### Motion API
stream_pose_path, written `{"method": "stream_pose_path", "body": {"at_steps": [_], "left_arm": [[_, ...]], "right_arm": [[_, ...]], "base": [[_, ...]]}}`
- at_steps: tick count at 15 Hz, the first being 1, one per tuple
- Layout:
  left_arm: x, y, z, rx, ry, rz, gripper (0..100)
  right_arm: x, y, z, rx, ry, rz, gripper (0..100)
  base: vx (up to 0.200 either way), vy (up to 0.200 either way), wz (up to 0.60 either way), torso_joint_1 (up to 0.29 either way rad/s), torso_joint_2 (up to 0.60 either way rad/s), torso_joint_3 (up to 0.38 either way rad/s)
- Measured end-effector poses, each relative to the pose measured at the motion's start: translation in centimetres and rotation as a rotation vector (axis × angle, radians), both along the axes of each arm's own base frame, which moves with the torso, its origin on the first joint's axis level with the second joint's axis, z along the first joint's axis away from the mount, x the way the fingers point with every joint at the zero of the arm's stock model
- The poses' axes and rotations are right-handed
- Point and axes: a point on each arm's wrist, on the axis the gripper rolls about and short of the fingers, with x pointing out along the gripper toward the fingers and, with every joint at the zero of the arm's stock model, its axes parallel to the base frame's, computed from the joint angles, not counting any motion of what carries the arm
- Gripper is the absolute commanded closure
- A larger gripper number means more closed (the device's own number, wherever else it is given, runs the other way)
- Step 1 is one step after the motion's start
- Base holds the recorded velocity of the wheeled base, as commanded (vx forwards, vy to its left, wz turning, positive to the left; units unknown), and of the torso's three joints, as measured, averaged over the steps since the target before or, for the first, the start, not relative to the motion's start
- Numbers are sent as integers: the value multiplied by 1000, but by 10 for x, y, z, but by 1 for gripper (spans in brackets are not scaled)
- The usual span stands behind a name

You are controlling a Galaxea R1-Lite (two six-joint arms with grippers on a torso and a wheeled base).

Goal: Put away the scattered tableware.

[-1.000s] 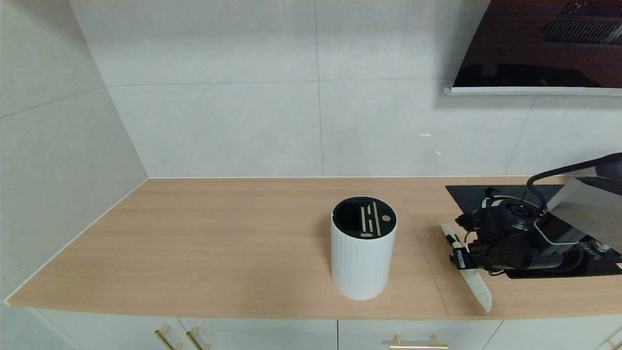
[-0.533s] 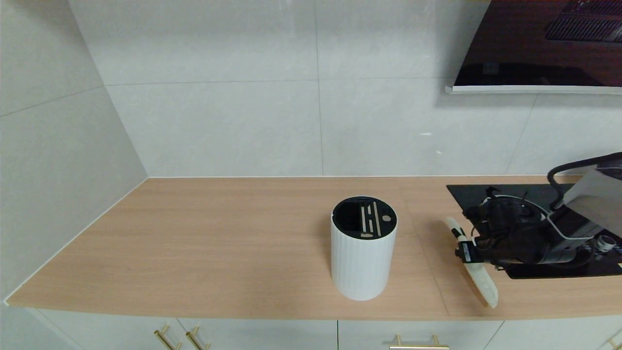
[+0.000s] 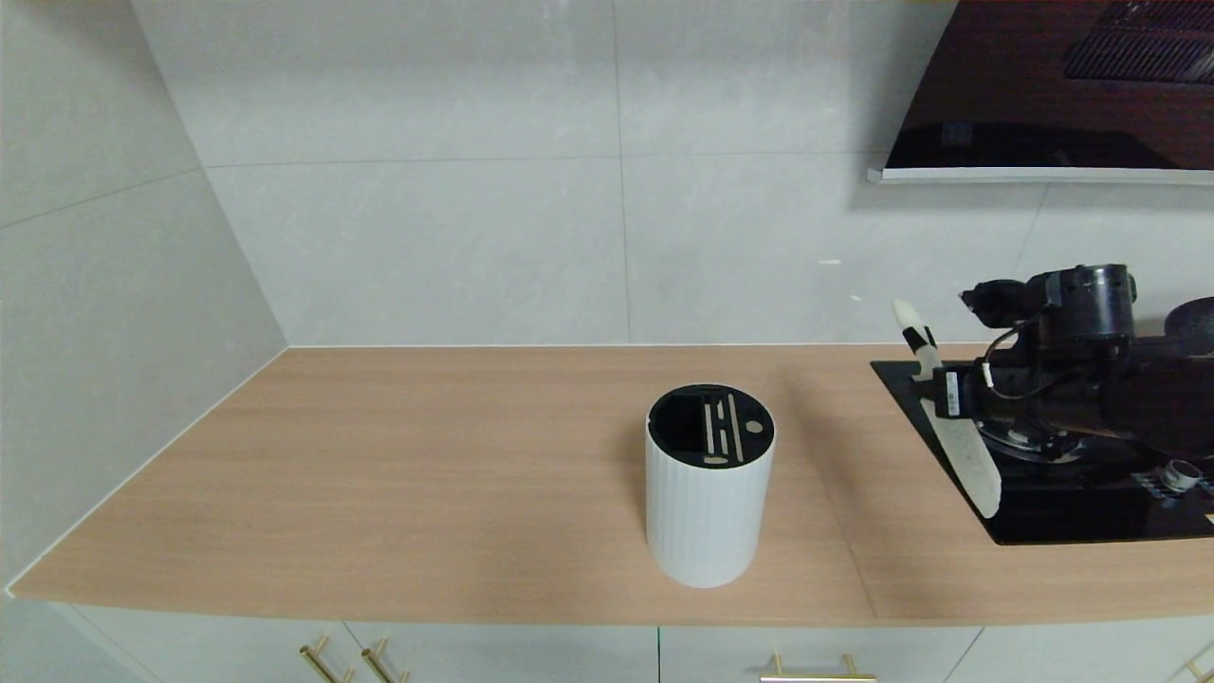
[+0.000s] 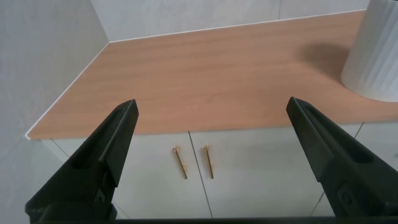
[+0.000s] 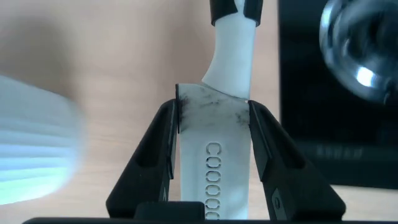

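1. White ribbed holder [image 3: 707, 498] stands on the wooden bench [image 3: 427, 474] near its front edge. Narrow slots and a larger opening face up in its black top.
2. Knife [image 3: 960, 438], white, is held in the air to the holder's right, over the black cooktop [image 3: 1043, 522].
3. Right gripper [image 3: 951, 394]: fingers clamped on the blade's two long edges, just short of the handle.
4. Long axis is steeply tilted, with the handle up toward the wall and the tip down.
5. Slots lie to the knife's left, and the right arm is much the nearer. Likely needs tip-down alignment above a slot first.
6. A stretch of bench wood separates holder from cooktop, giving room for a sideways carry.
7. Left gripper [image 4: 211, 106] is off the holder's left, beyond the bench's front edge. Its fingers are spread wide and hold nothing.
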Motion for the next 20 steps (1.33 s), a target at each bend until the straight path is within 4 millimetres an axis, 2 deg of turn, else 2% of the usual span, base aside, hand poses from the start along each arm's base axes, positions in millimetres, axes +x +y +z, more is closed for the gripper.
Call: {"method": "stream_pose_path", "body": {"at_steps": [4, 6, 8, 11, 13, 15, 16, 18, 20], "left_arm": [[0, 0, 0, 3, -1, -4, 0], [0, 0, 3, 2, -27, -7, 0], [-3, -1, 15, -16, -76, -53, 0], [-12, -3, 70, -88, -171, -237, 0], [-1, -5, 105, -121, -126, -354, 0], [32, -8, 131, -148, -21, -407, 0], [59, -10, 143, -167, 37, -423, 0], [120, -16, 157, -236, 118, -461, 0], [187, -31, 161, -398, 158, -529, 0]], "right_arm": [[-26, 30, 44, 40, -125, 97, 100], [-33, 41, 56, 49, -163, 135, 100], [-38, 55, 65, 59, -192, 181, 100], [-42, 76, 78, 76, -234, 246, 100], [-44, 87, 80, 81, -241, 278, 100], [-50, 101, 79, 78, -237, 306, 100], [-51, 107, 78, 72, -235, 306, 100], [-53, 117, 74, 64, -225, 307, 100], [-58, 131, 71, 96, -209, 314, 100]], "base": [[0, 0, 0, 0, 0, 0], [0, 0, 0, 0, 0, 0], [0, 0, 0, 0, 0, 0], [0, 0, 0, 0, 0, 0], [0, 0, 0, 0, 0, 0], [0, 0, 0, 0, 0, 0], [0, 0, 0, 0, 0, 0], [0, 0, 0, 0, 0, 0], [0, 0, 0, 0, 0, 0]]}}
